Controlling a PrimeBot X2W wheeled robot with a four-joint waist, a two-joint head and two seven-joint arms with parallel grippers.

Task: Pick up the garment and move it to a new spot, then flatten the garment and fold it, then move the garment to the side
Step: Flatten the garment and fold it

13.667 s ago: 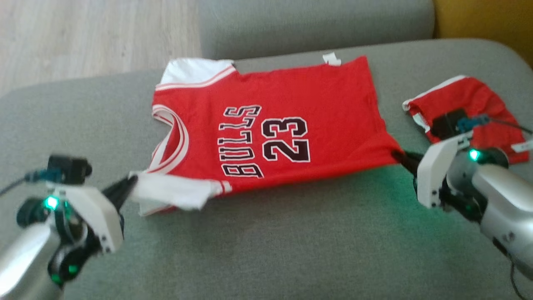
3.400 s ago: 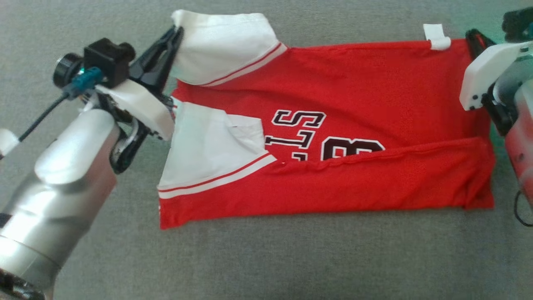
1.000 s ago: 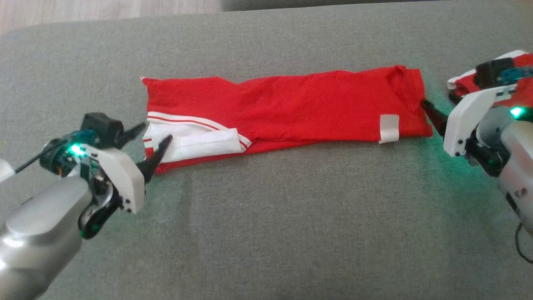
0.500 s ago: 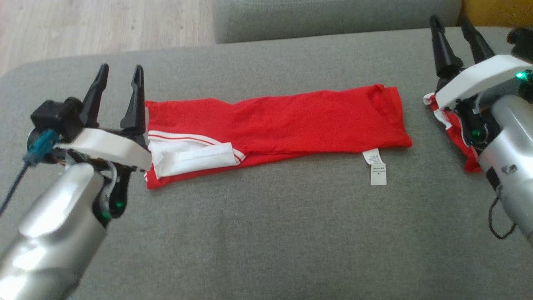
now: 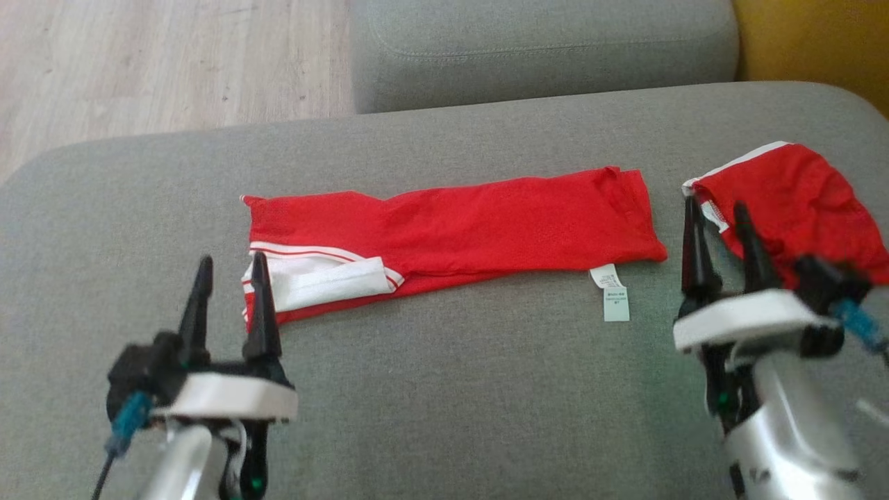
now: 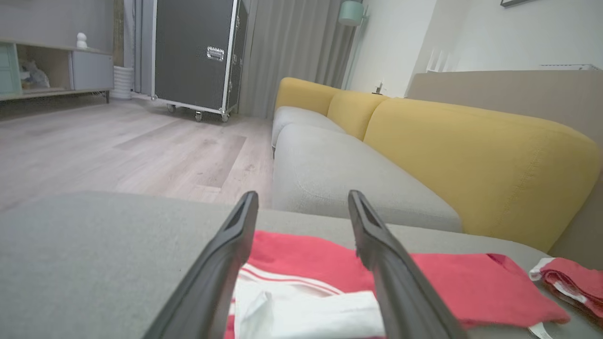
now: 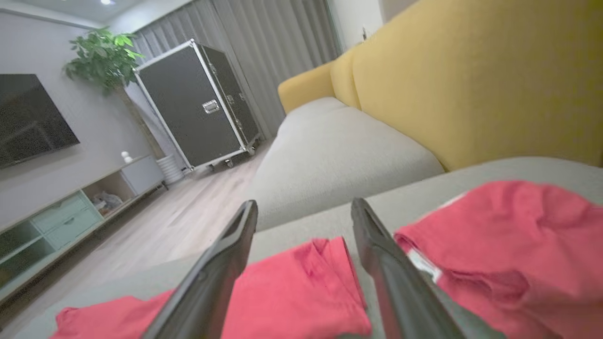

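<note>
folded garment (image 5: pixel 486 215) lies as a long strip, left to right, across the middle of the seat cushion (image 5: pixel 444 389)
tag (image 5: pixel 615 295) sticks out of its front edge near the right end
second garment (image 5: pixel 799 201) just beside that end, not touching
left gripper (image 5: pixel 232 258) in front of the strip's left end, right gripper (image 5: pixel 714 204) in front of the second garment's left edge
another cushion (image 5: pixel 542 48) behind, floor (image 5: pixel 173 62) back left

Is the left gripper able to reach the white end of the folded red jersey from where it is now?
Probably yes. The left gripper is open and empty, with its fingertips close to the white end of the folded jersey. I see nothing in the way on the grey cushion.
</note>
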